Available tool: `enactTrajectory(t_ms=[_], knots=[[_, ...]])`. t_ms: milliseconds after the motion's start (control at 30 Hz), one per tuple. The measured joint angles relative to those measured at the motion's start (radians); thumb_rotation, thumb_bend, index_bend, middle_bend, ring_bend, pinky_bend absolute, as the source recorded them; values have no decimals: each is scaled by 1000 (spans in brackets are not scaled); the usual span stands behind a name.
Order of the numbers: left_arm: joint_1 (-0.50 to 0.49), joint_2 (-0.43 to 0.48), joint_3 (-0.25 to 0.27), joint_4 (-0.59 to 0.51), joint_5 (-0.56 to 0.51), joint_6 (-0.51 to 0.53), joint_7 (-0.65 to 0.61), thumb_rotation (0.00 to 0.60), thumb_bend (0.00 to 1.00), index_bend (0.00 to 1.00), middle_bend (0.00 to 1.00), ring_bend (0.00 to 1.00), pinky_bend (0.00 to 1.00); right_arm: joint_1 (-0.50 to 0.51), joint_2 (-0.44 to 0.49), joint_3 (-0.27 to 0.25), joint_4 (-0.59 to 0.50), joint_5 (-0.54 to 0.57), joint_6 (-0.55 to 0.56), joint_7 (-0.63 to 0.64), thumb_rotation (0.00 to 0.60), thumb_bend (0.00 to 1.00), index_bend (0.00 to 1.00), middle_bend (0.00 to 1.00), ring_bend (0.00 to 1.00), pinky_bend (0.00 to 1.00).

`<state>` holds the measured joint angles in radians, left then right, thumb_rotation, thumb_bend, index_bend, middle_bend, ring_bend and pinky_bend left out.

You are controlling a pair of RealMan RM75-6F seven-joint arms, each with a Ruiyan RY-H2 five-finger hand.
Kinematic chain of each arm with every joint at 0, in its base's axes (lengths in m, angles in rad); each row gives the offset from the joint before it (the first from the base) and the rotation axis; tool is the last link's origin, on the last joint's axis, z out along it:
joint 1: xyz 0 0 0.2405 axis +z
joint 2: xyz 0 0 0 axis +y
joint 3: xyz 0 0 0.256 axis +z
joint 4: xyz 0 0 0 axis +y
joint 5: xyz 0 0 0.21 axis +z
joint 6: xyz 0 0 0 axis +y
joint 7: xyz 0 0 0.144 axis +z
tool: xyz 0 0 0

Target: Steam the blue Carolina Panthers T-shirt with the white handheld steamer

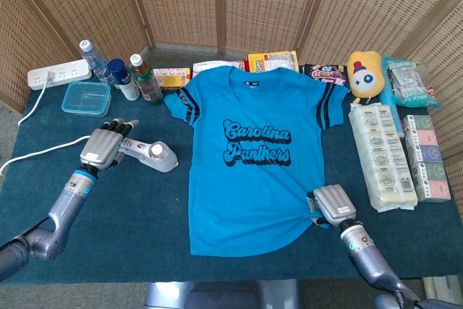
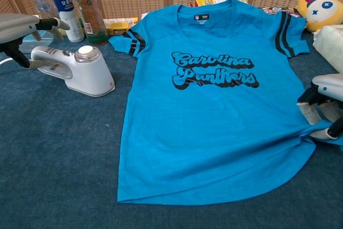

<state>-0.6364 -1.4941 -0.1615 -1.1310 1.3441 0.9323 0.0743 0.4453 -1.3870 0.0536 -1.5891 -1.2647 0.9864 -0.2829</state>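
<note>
The blue Carolina Panthers T-shirt (image 1: 249,171) (image 2: 214,122) lies flat, face up, in the middle of the dark blue table. To its left lies the white handheld steamer (image 1: 153,154) (image 2: 81,71), its cord running off to the left. My left hand (image 1: 102,147) (image 2: 20,27) is over the steamer's handle end with its fingers spread and not closed around it. My right hand (image 1: 332,206) (image 2: 325,103) pinches the shirt's lower right hem, where the cloth is bunched and pulled taut.
Several bottles (image 1: 134,77) and a clear plastic box (image 1: 86,98) stand at the back left by a white power strip (image 1: 59,74). Snack packs line the back edge. A yellow plush toy (image 1: 364,75) and stacked packets (image 1: 382,155) fill the right side.
</note>
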Motion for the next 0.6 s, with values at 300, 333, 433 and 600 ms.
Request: enactTrajectory(t_ms=[300, 333, 433, 600], knots=[[-51, -84, 15, 138, 43, -23, -57, 600, 367, 85, 234, 135, 240, 4, 7, 1, 4, 7, -1, 10, 600, 367, 701, 660, 736, 865], [-54, -90, 16, 149, 47, -23, -63, 600, 369, 86, 234, 135, 239, 5, 7, 1, 5, 8, -1, 11, 600, 367, 701, 661, 736, 865], [-72, -124, 23, 204, 68, -24, -97, 600, 374, 86, 234, 135, 239, 7, 7, 1, 6, 10, -2, 14, 600, 367, 701, 661, 736, 866], [-103, -179, 34, 293, 98, -24, -148, 600, 376, 86, 233, 135, 239, 8, 8, 1, 6, 16, -1, 15, 600, 367, 706, 661, 737, 867]])
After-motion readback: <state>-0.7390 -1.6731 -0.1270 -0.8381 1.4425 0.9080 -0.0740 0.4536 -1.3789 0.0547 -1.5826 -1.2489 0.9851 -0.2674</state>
